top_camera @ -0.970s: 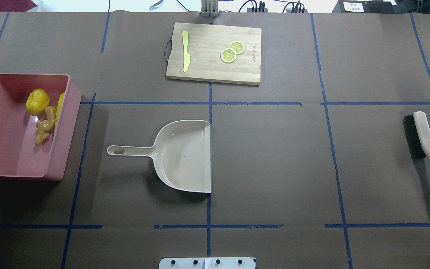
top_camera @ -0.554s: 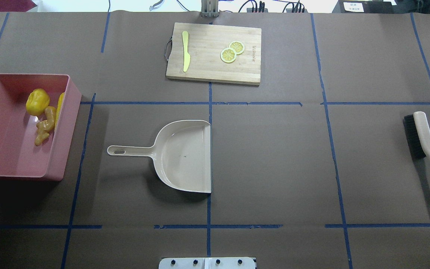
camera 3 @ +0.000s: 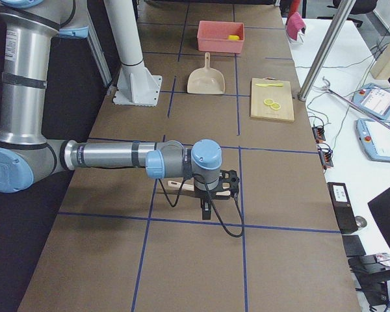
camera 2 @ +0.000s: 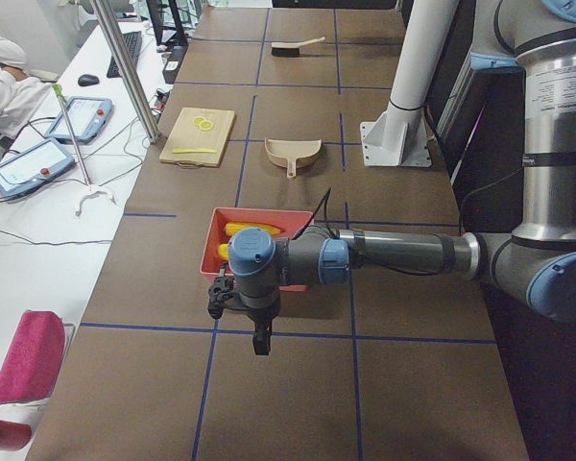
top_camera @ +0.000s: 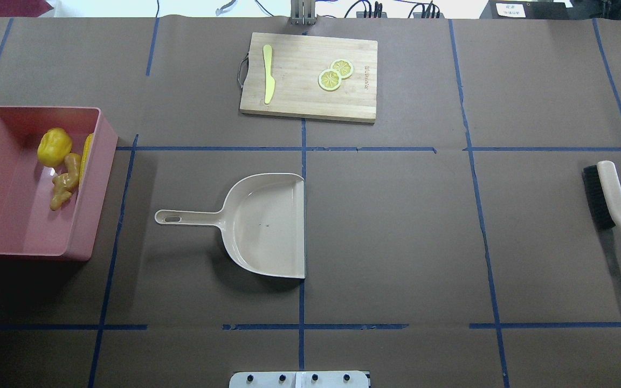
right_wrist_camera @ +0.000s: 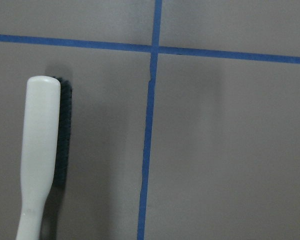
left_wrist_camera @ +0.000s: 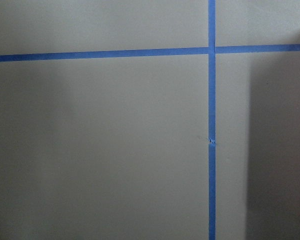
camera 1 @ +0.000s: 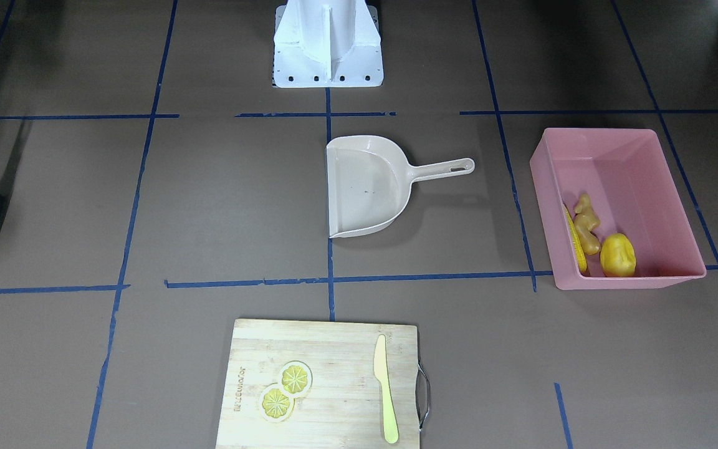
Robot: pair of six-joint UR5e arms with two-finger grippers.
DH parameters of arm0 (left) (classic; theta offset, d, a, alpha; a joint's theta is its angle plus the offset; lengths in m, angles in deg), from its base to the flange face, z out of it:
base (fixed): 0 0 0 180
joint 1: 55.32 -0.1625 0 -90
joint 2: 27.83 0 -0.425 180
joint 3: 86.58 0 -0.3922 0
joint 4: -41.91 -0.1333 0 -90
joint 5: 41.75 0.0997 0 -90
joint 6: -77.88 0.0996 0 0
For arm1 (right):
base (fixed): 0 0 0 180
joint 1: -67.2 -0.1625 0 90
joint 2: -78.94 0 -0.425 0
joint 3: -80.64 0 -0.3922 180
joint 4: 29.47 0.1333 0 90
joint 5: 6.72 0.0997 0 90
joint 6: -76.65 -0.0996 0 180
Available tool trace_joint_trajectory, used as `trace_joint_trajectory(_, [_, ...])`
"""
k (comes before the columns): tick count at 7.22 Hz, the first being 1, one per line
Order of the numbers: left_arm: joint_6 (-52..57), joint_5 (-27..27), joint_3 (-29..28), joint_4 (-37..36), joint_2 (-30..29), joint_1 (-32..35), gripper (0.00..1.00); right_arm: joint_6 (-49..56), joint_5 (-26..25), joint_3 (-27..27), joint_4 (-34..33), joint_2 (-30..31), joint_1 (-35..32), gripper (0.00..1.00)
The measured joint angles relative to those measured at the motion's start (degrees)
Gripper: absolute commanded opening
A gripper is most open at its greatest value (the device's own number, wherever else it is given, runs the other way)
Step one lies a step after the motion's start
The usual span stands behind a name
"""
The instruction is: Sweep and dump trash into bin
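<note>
The pink bin [top_camera: 90,215] stands at the table's left end, and in the front view [camera 1: 627,280] at the right. Inside it lie the yellow corn cob [top_camera: 86,153], the lumpy yellow potato-like piece [top_camera: 54,146] and the tan ginger root [top_camera: 67,180]. The beige dustpan [top_camera: 264,226] lies empty mid-table, its handle toward the bin. The brush [top_camera: 612,199] lies at the right end and shows in the right wrist view [right_wrist_camera: 40,150]. My left gripper [camera 2: 261,341] hovers off the bin's left side. My right gripper [camera 3: 207,211] hovers by the brush. I cannot tell if either is open or shut.
A wooden cutting board [top_camera: 309,75] at the far middle carries a yellow toy knife [top_camera: 268,73] and two lemon slices [top_camera: 335,74]. Blue tape lines grid the brown table cover. The robot's white base [camera 1: 328,43] stands at the near edge.
</note>
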Motion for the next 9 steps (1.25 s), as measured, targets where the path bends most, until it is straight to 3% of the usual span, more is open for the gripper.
trace_joint_trajectory(9, [0.18,0.00,-0.08,0.09,0.08,-0.42,1.00,-0.17,1.00,0.60,-0.22,0.29,-0.14,1.00])
